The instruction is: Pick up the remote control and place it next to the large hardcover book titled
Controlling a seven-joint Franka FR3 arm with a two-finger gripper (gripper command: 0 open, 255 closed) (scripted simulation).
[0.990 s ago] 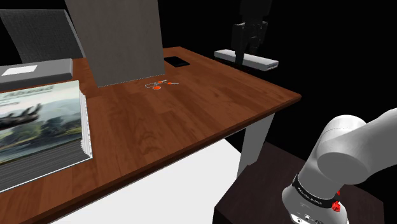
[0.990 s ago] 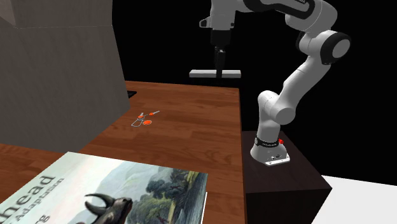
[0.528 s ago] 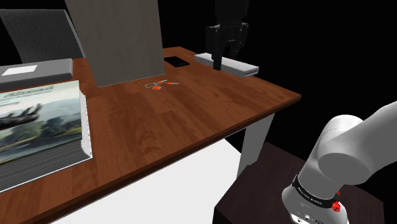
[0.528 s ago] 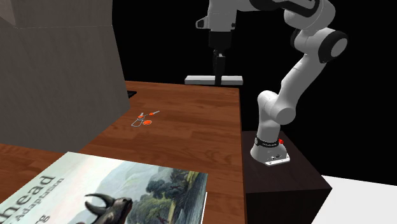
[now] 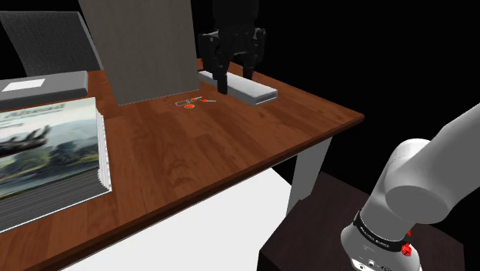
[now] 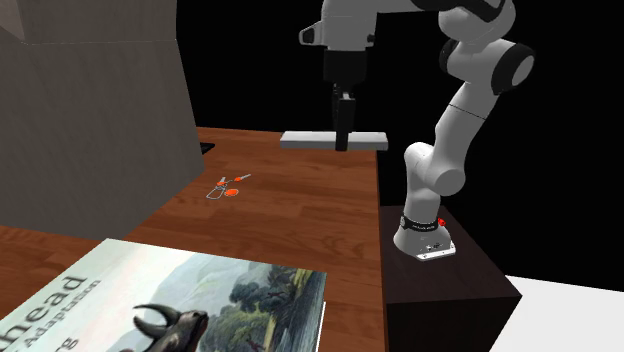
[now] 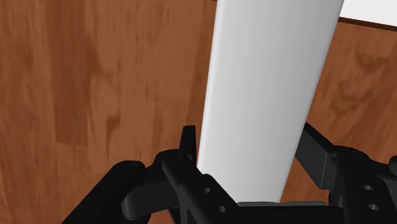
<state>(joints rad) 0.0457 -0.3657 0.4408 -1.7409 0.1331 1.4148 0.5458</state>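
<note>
The remote control (image 5: 245,88) is a plain white-grey bar, and my gripper (image 5: 232,77) is shut on its middle. It hangs level a little above the far part of the brown wooden table (image 5: 231,150), close to its right-hand edge in the second exterior view. There, the remote (image 6: 310,140) sticks out on both sides of the gripper (image 6: 345,138). In the wrist view the black fingers (image 7: 188,143) clasp the remote (image 7: 267,95) over the wood. The large book (image 5: 46,150) with a landscape cover lies flat at the shoulder view's left, far from the gripper; its cover (image 6: 170,300) is also near in the second exterior view.
A tall grey box (image 5: 138,46) stands at the table's back, just left of the gripper in the shoulder view. A small orange-tagged key ring (image 5: 192,102) lies on the wood between the box and the remote. The dark stand (image 6: 445,270) sits beside the table. Black area lies behind.
The gripper has carried the remote from beyond the table's far corner leftward in the shoulder view and lower, so it now hangs over the tabletop near the key ring.
</note>
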